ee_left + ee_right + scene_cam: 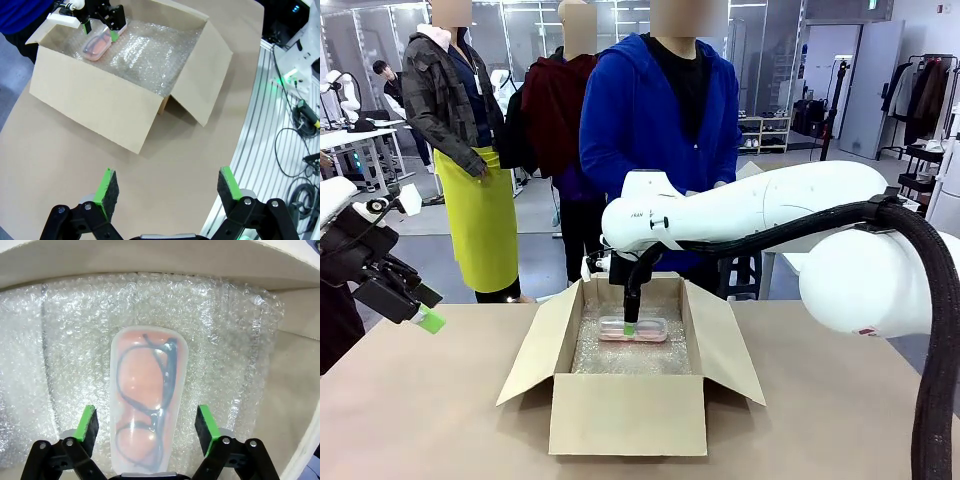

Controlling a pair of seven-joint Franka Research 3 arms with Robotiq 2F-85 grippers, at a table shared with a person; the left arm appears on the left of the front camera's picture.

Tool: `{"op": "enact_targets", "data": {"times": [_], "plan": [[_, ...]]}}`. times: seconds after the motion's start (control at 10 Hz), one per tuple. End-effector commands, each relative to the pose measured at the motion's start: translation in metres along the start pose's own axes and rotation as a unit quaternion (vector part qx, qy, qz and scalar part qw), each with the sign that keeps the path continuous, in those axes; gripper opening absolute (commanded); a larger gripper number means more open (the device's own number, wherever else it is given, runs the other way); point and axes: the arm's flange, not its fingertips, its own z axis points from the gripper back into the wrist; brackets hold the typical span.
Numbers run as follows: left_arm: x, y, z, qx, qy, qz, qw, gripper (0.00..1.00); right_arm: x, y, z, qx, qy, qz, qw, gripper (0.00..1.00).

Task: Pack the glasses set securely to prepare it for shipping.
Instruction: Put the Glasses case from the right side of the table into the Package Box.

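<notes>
Right wrist view: right gripper [146, 420] spread astride pink case [145, 380]; left gripper [166, 176] spread.

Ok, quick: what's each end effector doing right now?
Left end effector: open, empty.
Right end effector: open, one finger on each side of the pink case in the box, not clamped on it.

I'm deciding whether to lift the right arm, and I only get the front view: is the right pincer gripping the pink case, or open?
Observer: Open. In the right wrist view the right pincer has its pads clear of the pink case on both sides.
Operator: Anything inside it?
Observer: Yes, dark-framed spectacles show through the clear lid.
Operator: And the other arm?
Observer: The left pincer is open, over bare table, short of the cardboard box.
</notes>
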Motion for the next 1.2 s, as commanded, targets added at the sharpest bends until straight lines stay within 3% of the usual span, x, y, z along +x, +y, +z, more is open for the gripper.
{"op": "enact_targets", "data": {"times": [0.0,0.1,0.3,0.6,0.7,0.8,1.0,1.1], "plan": [[-0.001,0.001,0.003,-0.011,-0.008,-0.010,1.000,1.00,0.000,0.014,0.032,-0.005,-0.056,-0.005,0.998,1.00],[-0.001,0.001,0.003,-0.011,-0.008,-0.010,1.000,1.00,-0.014,0.035,0.077,-0.008,-0.065,-0.019,0.998,1.00],[-0.001,0.001,0.003,-0.011,-0.008,-0.010,1.000,1.00,-0.057,0.077,0.125,-0.041,-0.114,-0.065,0.991,1.00],[-0.001,0.001,0.003,-0.011,-0.008,-0.010,1.000,1.00,-0.138,0.148,0.144,-0.072,-0.154,-0.168,0.971,1.00],[-0.001,0.001,0.003,-0.011,-0.008,-0.010,1.000,1.00,-0.166,0.169,0.142,-0.092,-0.172,-0.219,0.956,1.00],[-0.001,0.001,0.003,-0.011,-0.008,-0.010,1.000,1.00,-0.193,0.191,0.142,-0.113,-0.220,-0.256,0.934,1.00],[-0.001,0.001,0.003,-0.011,-0.008,-0.010,1.000,1.00,-0.238,0.235,0.145,-0.137,-0.241,-0.339,0.899,1.00],[-0.001,0.001,0.003,-0.011,-0.008,-0.010,1.000,1.00,-0.250,0.249,0.148,-0.145,-0.235,-0.361,0.891,1.00]]}}
